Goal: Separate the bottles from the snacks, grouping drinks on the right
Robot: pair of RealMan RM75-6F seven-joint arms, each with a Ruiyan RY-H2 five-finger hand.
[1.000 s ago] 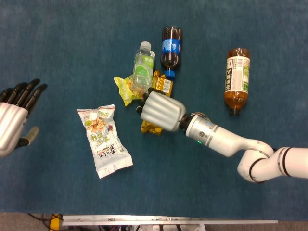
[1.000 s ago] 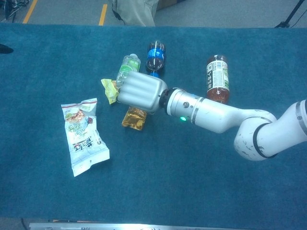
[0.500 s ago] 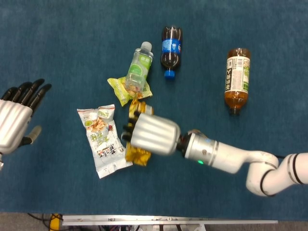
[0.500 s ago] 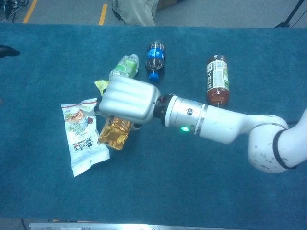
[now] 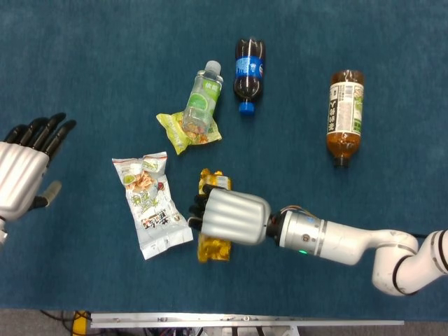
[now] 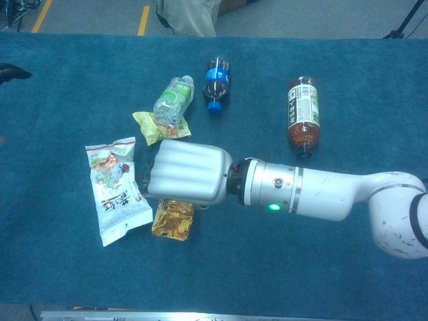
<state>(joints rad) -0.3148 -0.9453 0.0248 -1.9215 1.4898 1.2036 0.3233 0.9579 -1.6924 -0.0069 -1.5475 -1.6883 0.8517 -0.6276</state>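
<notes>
The right hand (image 5: 227,216), its fingers' grip hidden, covers the gold snack packet (image 5: 213,248) at lower centre; next, release beside the white snack bag (image 5: 150,204).

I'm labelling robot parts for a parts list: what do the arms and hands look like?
The right hand has a ribbed silver back and dark fingers. The right arm is glossy white with black joint rings and a green light. The left hand looks alike: ribbed silver, black fingers.

Table (image 5: 105,42), blue cloth | lying flat: white snack bag (image 5: 150,204) left, gold snack pack (image 5: 213,245) just beside it, yellow-green pouch (image 5: 183,131) under green-label bottle (image 5: 201,98) | cola bottle (image 5: 248,66) near centre | tea bottle (image 5: 345,115) well apart, right
</notes>
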